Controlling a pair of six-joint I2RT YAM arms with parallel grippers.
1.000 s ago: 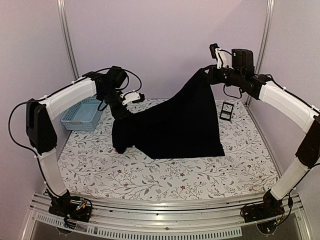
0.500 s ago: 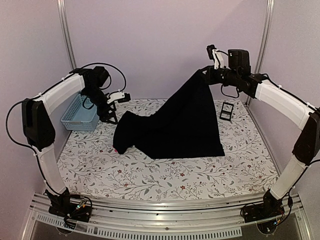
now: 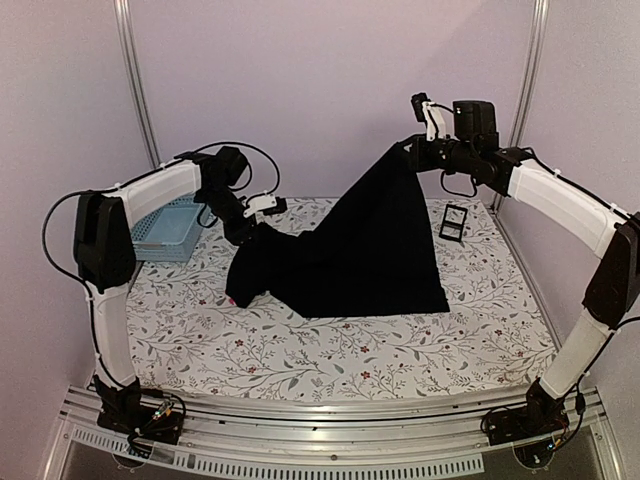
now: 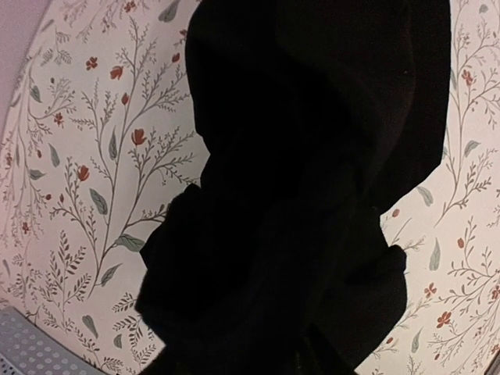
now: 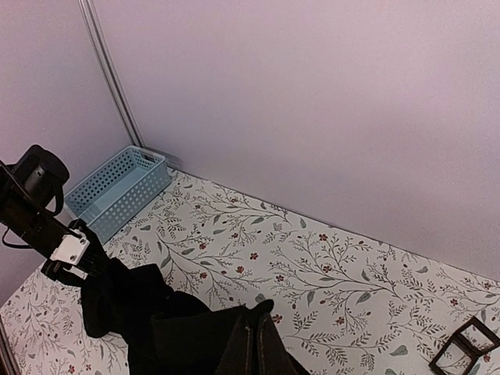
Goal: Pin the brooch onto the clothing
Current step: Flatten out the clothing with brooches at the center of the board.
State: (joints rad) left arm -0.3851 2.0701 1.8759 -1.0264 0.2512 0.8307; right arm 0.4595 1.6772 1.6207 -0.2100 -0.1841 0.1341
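Note:
The clothing (image 3: 360,250) is a black shirt, pulled up into a tent shape over the table. My right gripper (image 3: 408,150) is shut on its top corner, high at the back right; in the right wrist view its closed fingers (image 5: 251,348) pinch the black fabric (image 5: 180,328). My left gripper (image 3: 243,230) is down at the shirt's bunched left end. Black cloth (image 4: 312,156) fills the left wrist view and the fingers cannot be made out against it. The brooch is out of view.
A light-blue perforated basket (image 3: 165,228) stands at the back left, just behind the left arm, also in the right wrist view (image 5: 117,189). A small black stand (image 3: 453,220) sits at the back right. The table has a floral cloth (image 3: 330,350).
My left gripper swung out to the left, off the shirt, then came back onto its left end. The right gripper kept the corner held up, shifting slightly left.

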